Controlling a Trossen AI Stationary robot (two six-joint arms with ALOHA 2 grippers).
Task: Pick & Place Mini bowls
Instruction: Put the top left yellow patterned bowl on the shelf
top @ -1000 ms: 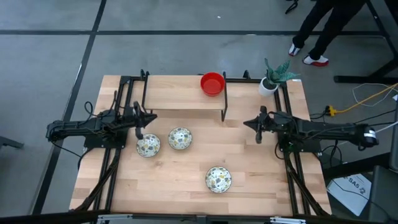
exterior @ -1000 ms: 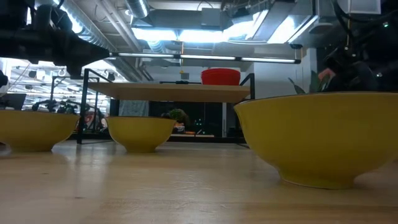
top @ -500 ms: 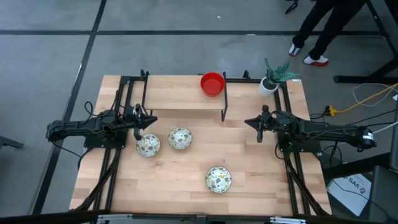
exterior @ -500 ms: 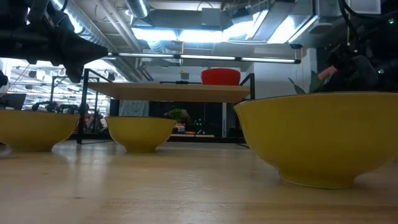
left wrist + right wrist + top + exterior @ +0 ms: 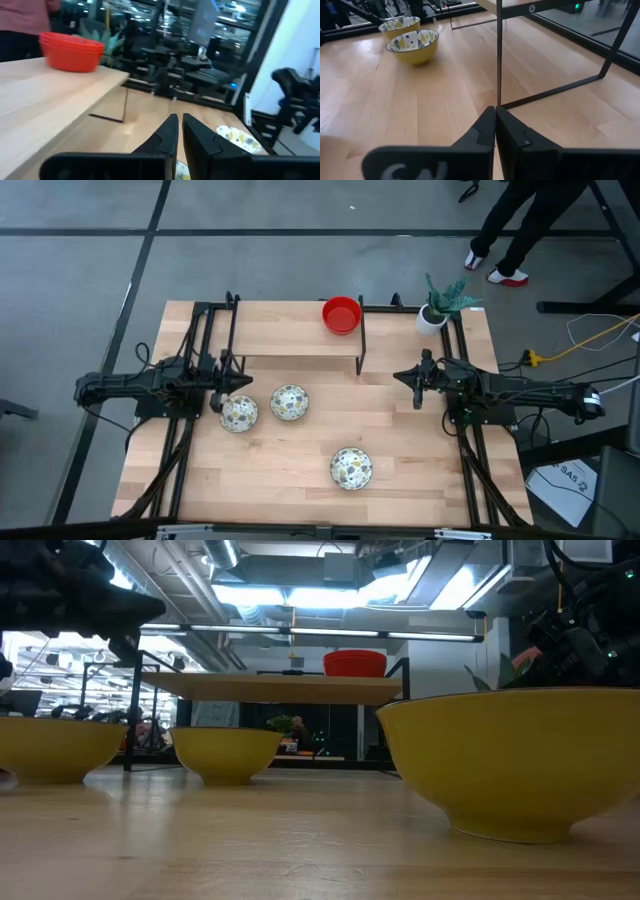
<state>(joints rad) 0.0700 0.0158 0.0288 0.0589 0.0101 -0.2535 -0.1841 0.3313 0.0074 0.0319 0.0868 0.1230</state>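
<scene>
Going from the left of the table: the left gripper is hovering at about nine o'clock of the table centre, its fingers pressed nearly together and holding nothing, just beside the leftmost patterned bowl, which is sitting at its five o'clock. A second patterned bowl is sitting close at that bowl's three o'clock, and a third patterned bowl is resting well apart toward six o'clock of the table. The red bowls are stacked on the raised shelf at twelve o'clock.

Judging by this layout, the step in hand is reaching for the leftmost bowl. To do it well, the left fingers would need to be spreading before descending, straddling one wall of the rim on the side away from the neighbouring bowl, so nothing is getting nudged.

The left arm is stretching in level from the left edge, its wrist pointing toward the shelf leg. The right gripper is waiting at three o'clock, closed and empty, its arm lying level from the right edge, aimed at the shelf's frame.
</scene>
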